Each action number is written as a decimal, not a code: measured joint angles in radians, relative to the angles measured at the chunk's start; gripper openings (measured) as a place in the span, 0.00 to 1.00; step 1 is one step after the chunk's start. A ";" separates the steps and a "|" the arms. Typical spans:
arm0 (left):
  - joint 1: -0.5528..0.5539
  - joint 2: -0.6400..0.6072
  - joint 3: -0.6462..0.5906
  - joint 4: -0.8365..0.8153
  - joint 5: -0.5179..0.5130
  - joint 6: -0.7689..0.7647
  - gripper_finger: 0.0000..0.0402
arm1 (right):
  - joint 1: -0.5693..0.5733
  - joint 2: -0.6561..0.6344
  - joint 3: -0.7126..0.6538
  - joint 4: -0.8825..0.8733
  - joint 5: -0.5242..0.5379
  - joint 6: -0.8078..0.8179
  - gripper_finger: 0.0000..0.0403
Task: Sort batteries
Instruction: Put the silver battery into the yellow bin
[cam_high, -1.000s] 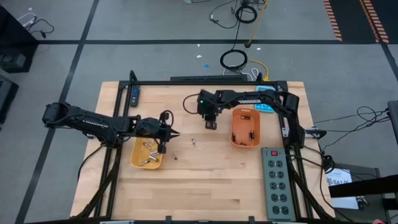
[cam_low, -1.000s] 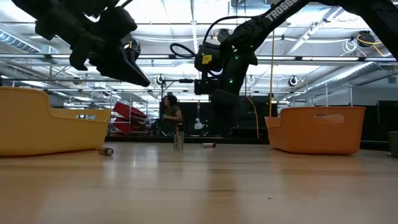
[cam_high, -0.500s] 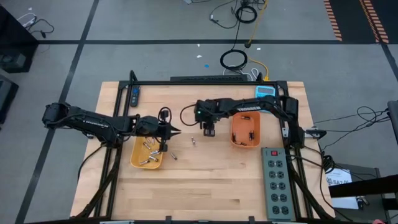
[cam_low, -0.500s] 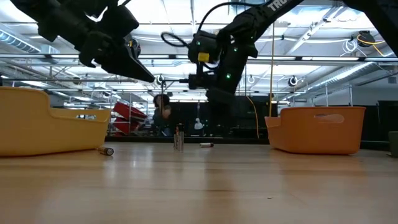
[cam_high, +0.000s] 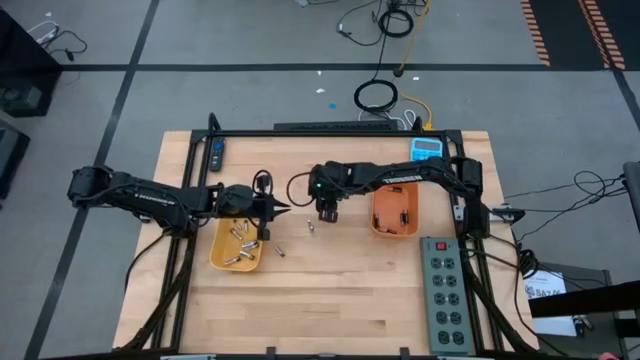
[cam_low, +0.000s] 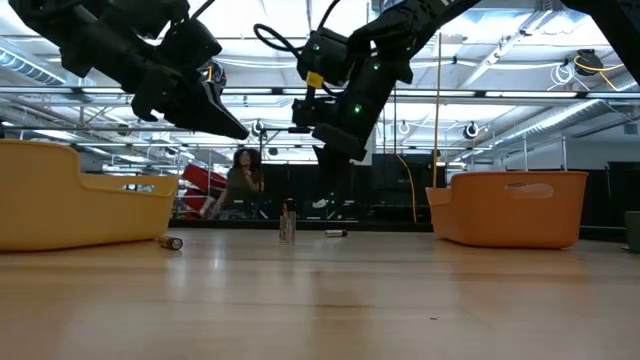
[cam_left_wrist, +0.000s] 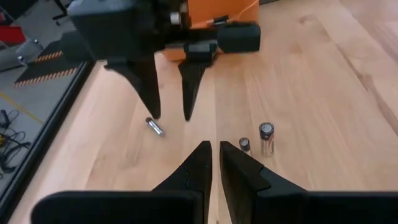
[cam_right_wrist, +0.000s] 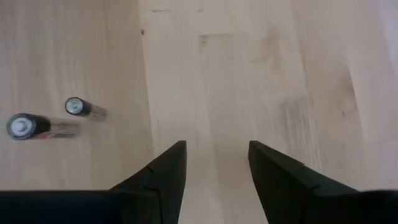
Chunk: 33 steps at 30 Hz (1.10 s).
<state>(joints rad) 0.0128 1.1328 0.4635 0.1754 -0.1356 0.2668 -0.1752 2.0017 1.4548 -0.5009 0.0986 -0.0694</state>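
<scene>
Batteries (cam_high: 312, 228) are standing upright near the middle of the desk (cam_high: 330, 300), one taller and one shorter, close together; another (cam_high: 279, 251) is lying beside the yellow tray (cam_high: 222, 262), which is holding several more. The right gripper (cam_high: 326, 212) is hovering off to one side of the standing pair, fingers spread with nothing between them. The left gripper (cam_high: 283, 210) is hanging over the yellow tray's far edge, fingers pressed almost together, empty. The orange tray (cam_high: 397, 229) is sitting toward the desk's right edge.

The right gripper (cam_right_wrist: 216, 163) hangs with jaws apart over the pale wooden tabletop (cam_right_wrist: 249, 68); two batteries (cam_right_wrist: 53, 121) stand close together nearby.
</scene>
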 joint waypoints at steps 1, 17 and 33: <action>0.000 0.000 -0.002 -0.001 0.000 -0.006 0.11 | 0.003 -0.004 0.000 -0.009 0.002 0.006 0.41; 0.000 0.000 -0.017 0.038 -0.011 -0.072 0.11 | -0.055 -0.011 -0.006 -0.106 -0.006 -0.127 0.42; 0.001 0.000 -0.017 0.099 -0.052 -0.015 0.11 | -0.107 -0.002 -0.007 -0.147 -0.020 -0.214 0.51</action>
<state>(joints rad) 0.0135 1.1328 0.4469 0.2741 -0.1872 0.2516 -0.2817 1.9999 1.4479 -0.6476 0.0791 -0.2836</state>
